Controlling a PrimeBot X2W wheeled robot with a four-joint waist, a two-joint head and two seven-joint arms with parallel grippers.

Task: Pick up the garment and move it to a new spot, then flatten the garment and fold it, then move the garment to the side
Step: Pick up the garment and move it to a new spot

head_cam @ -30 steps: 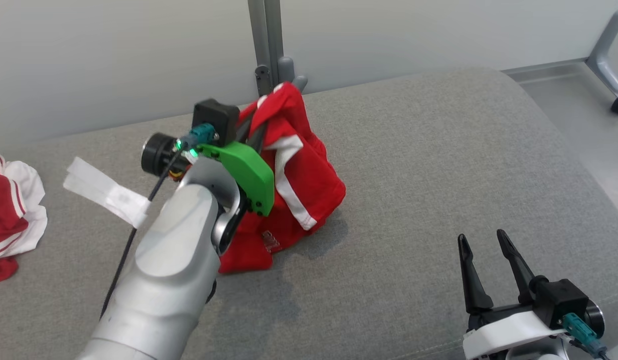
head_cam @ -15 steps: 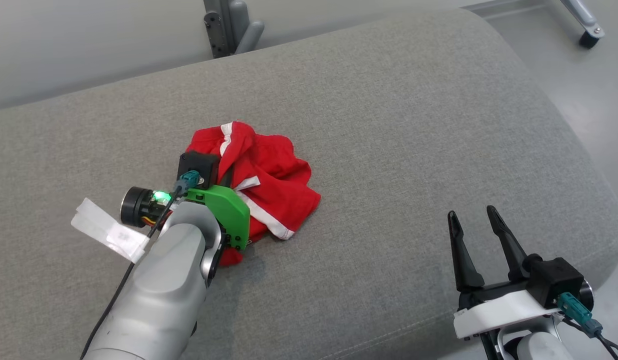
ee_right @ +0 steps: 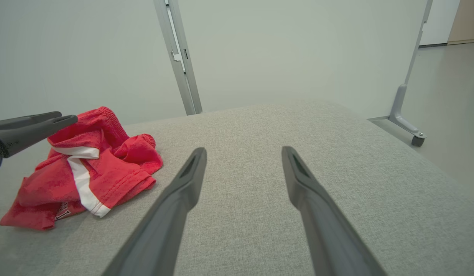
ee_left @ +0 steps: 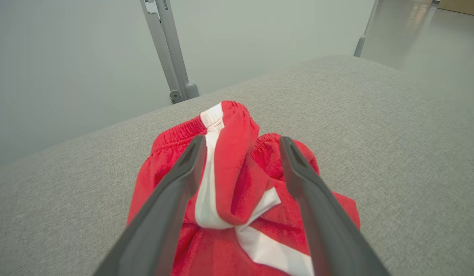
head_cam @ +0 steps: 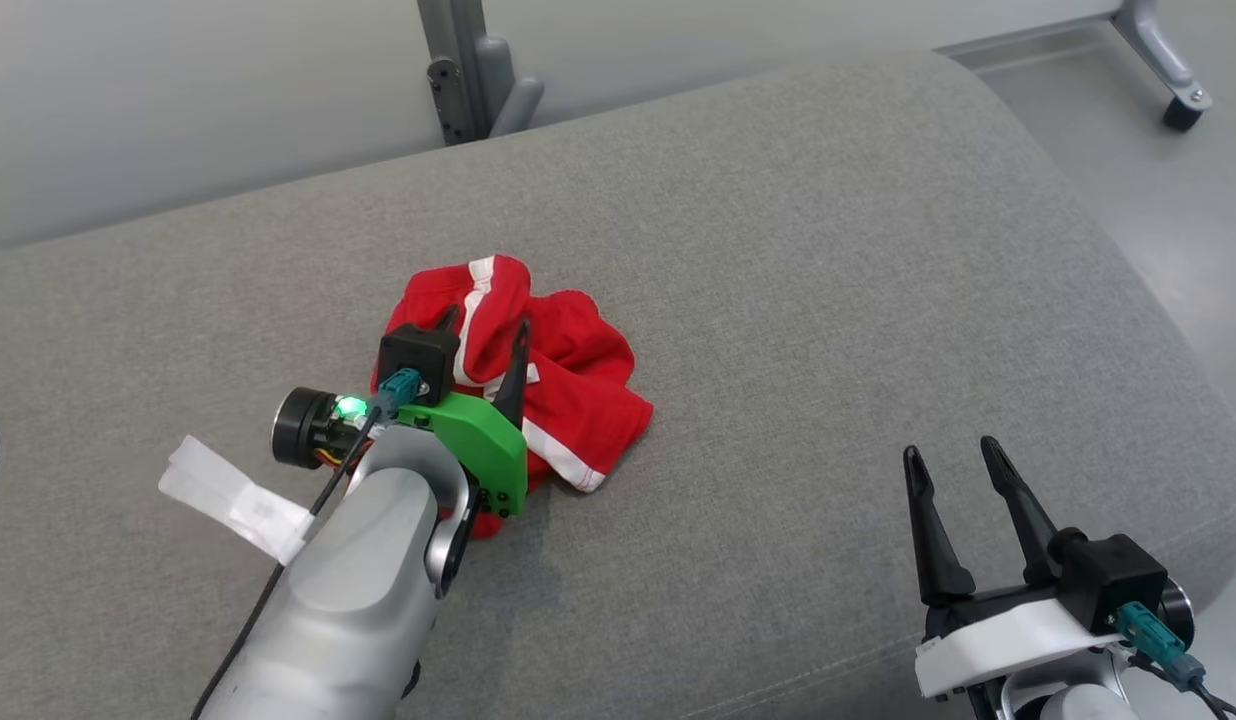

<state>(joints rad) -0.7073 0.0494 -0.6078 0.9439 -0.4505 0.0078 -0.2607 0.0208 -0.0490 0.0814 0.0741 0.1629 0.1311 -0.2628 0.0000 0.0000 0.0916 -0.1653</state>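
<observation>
Garment [head_cam: 563,395] of red cloth with white stripes lay in a crumpled heap on the grey cushion [head_cam: 828,250], a little left of the middle of it in the head view. One fold with a white band stood up higher than the rest, and in the left wrist view [ee_left: 229,180] this fold rose between the two dark fingers without being squeezed by them.

One second before, the same garment hung in the air from the left gripper [head_cam: 485,325], whose fingers were then pressed together on the cloth. Half a second before, it was already down on the cushion, with the fingers still buried in it. At this moment the fingers stood wide apart just over the heap and held nothing, so the garment was released.

From the right wrist view the garment [ee_right: 99,168] lay at the left, with the tip of the left arm's finger [ee_right: 49,120] just above it.

Right gripper [head_cam: 950,450] stayed at the lower right of the head view, well apart from the cloth, with its fingers spread as before and nothing between them [ee_right: 243,150].

The head camera also moved between the pictures, so the grey post [head_cam: 463,60] behind the cushion stood at another place in the frame.
</observation>
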